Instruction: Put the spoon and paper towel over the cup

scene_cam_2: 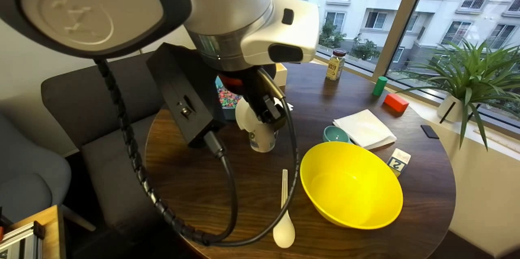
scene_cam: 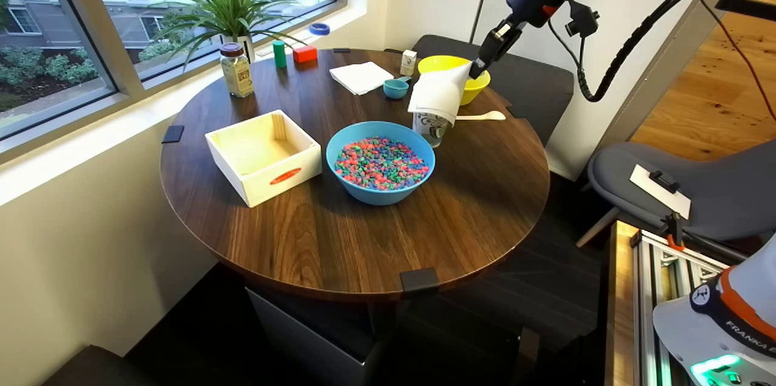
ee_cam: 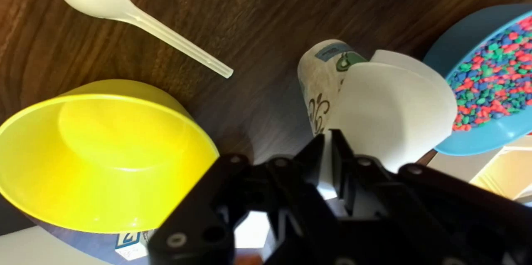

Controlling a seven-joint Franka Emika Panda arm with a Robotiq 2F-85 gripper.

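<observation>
The white printed paper cup (scene_cam: 429, 130) stands upright on the table; it also shows in the wrist view (ee_cam: 318, 78). The white paper towel (scene_cam: 439, 92) is draped over its top, hanging down the side towards the blue bowl, also seen in the wrist view (ee_cam: 386, 102). My gripper (scene_cam: 476, 69) is at the top of the cup, jaws nearly together in the wrist view (ee_cam: 328, 138) with white towel between the fingertips. The cup's rim is hidden. The pale spoon (scene_cam_2: 284, 226) lies on the table beside the cup and the yellow bowl, apart from the gripper (scene_cam_2: 276, 120).
A yellow bowl (scene_cam_2: 353, 190) stands near the cup. A blue bowl of colored bits (scene_cam: 381, 162) is close on another side. A wooden box (scene_cam: 264, 159), a small teal cup (scene_cam: 396, 89), another white napkin (scene_cam: 362, 77) and a lettered block (scene_cam_2: 399, 160) are also on the table.
</observation>
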